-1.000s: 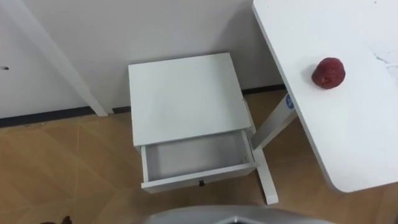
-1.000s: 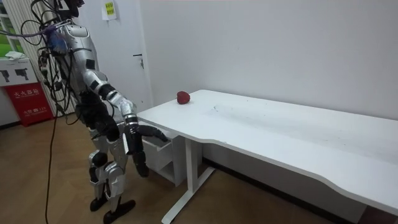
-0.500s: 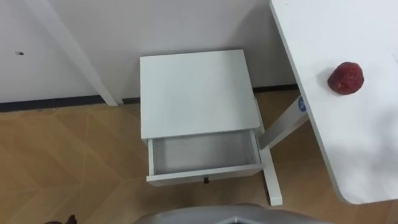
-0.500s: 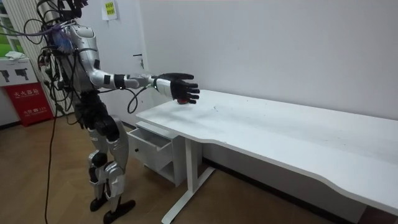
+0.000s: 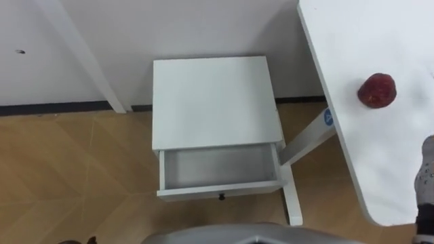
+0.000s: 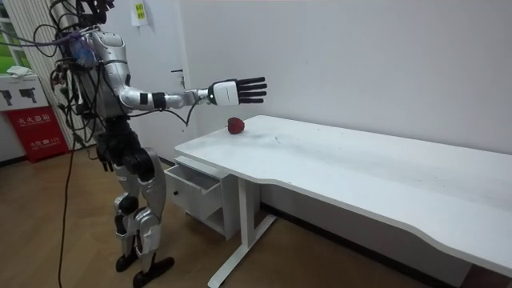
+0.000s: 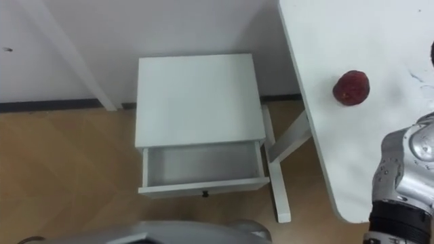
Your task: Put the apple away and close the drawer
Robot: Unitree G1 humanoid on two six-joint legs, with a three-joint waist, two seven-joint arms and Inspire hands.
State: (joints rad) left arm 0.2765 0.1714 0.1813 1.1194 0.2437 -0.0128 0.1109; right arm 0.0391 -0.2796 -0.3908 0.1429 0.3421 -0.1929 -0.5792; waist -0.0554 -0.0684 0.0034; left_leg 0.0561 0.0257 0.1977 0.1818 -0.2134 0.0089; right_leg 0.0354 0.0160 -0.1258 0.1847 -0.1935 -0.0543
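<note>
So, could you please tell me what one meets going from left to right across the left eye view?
A slanted white post → bedside cabinet with its drawer open → table leg → apple on the table.

1. Yellow notice (image 6: 141, 11) on wall: print too small to read.
2. Red sign (image 6: 34, 130) near floor: white characters, illegible.
3. Blue sticker (image 5: 328, 116) on surface's leg: unreadable.

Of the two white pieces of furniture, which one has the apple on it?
The large table on the right: the apple lies on it. The small cabinet carries nothing on top; its drawer is open.
</note>
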